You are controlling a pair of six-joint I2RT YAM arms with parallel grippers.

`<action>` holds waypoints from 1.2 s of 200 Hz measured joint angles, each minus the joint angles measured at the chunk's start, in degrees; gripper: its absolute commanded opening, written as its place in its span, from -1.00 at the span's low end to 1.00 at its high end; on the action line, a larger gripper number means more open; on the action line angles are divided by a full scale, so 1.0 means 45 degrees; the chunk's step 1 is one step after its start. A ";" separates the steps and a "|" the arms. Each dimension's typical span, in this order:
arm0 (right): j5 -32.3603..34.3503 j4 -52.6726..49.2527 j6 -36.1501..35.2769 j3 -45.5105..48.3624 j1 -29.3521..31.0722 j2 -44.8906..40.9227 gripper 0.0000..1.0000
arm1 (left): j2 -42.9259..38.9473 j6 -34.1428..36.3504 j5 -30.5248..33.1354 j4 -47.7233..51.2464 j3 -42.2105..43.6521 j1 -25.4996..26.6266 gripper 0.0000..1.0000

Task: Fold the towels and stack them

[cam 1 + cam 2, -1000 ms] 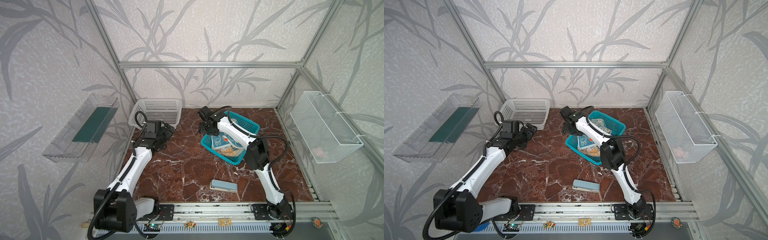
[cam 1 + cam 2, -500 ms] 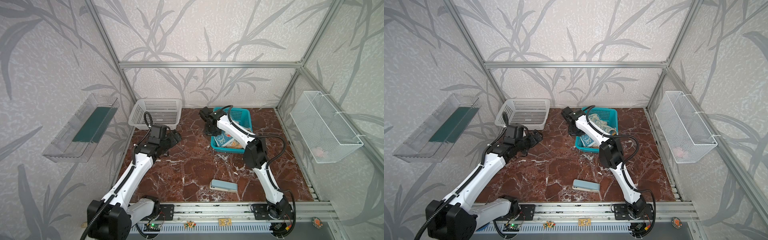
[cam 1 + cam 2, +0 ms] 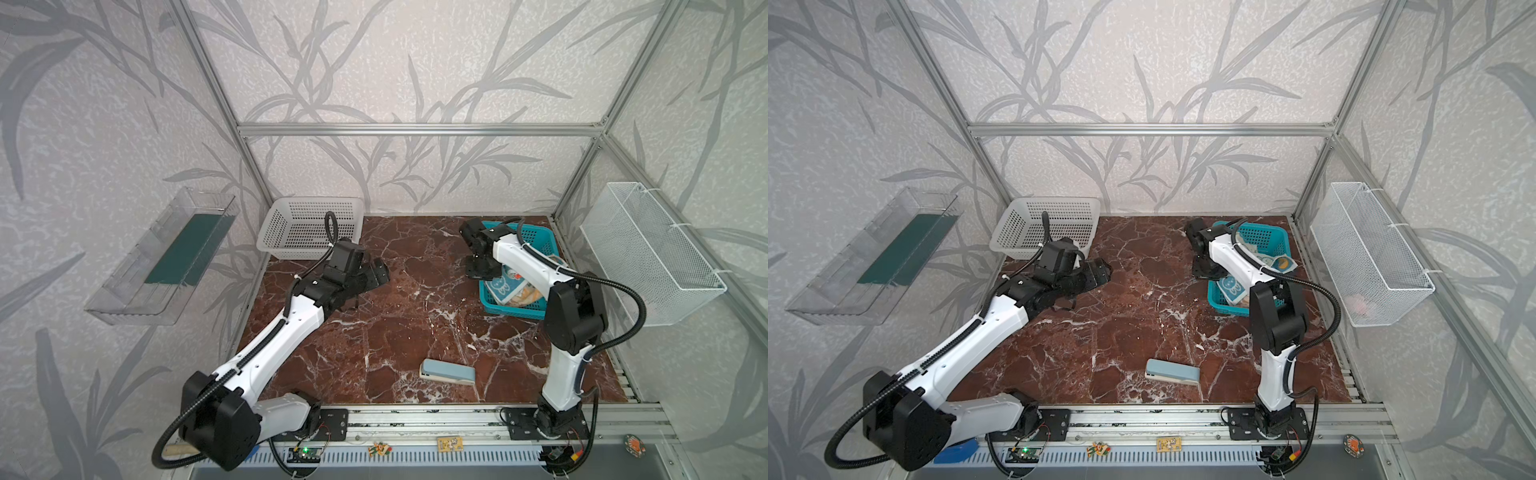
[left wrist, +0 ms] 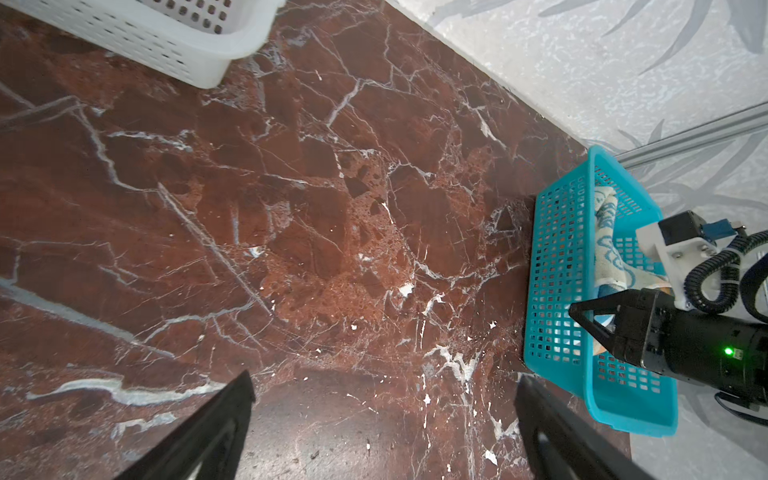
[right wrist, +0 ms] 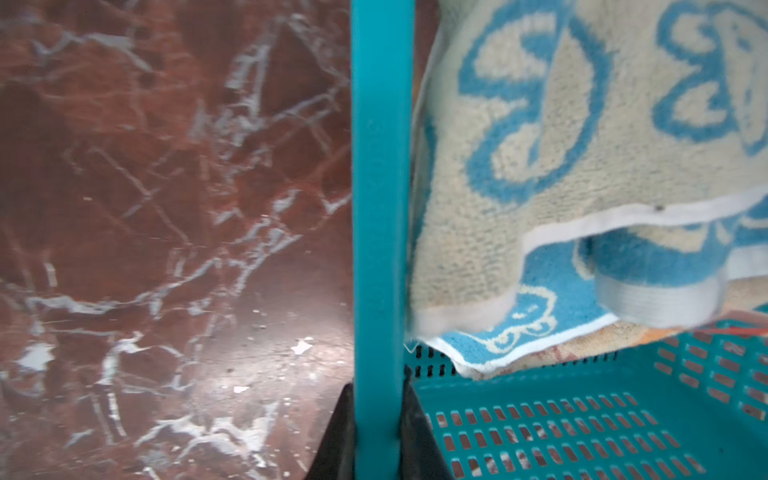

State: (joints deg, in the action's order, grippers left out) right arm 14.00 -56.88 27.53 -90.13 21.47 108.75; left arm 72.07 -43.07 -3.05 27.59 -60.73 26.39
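Since towels [image 5: 540, 137] lie heaped inside teal basket [image 5: 380, 166] at far right of bench [image 4: 291, 208], nothing folded yet. Note right fingers [image 5: 343, 432] pinched narrow on basket rim, one inside, one outside: likely to drag or steady basket, not lift cloth. Right arm reaches forward, wrist bent down over basket's inner wall. Your left fingers [image 4: 216, 424] spread wide, empty, well above bare bench near white basket [image 3: 309, 224]. Left arm stretched forward, probably waiting for first towel.
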 measured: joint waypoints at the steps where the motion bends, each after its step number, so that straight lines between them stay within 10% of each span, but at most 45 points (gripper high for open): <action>1: 0.0005 0.0010 -0.0034 0.0073 -0.0039 -0.0053 -1.00 | 0.0019 0.0005 0.0000 0.0005 -0.0010 0.0015 0.98; 109: 0.1020 0.1666 -0.4988 0.1734 -0.1846 -0.1054 -1.00 | 0.1729 0.0631 0.0427 -0.0253 -0.1579 0.1219 0.98; 180: 0.0228 0.1860 -0.4881 0.1530 -0.2035 -0.1491 0.47 | 0.2351 0.1277 0.0738 -0.0233 -0.2278 0.1331 0.99; 240: 0.0408 0.1991 -0.3507 0.0214 -0.2730 -0.3201 0.73 | 0.3395 0.2866 0.1234 -0.0418 -0.4104 0.2108 0.98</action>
State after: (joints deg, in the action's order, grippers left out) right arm 15.84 -47.92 11.75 -89.17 9.19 94.35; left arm 87.35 -30.17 2.50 25.71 -79.20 35.88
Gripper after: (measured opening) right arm 0.864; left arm 0.993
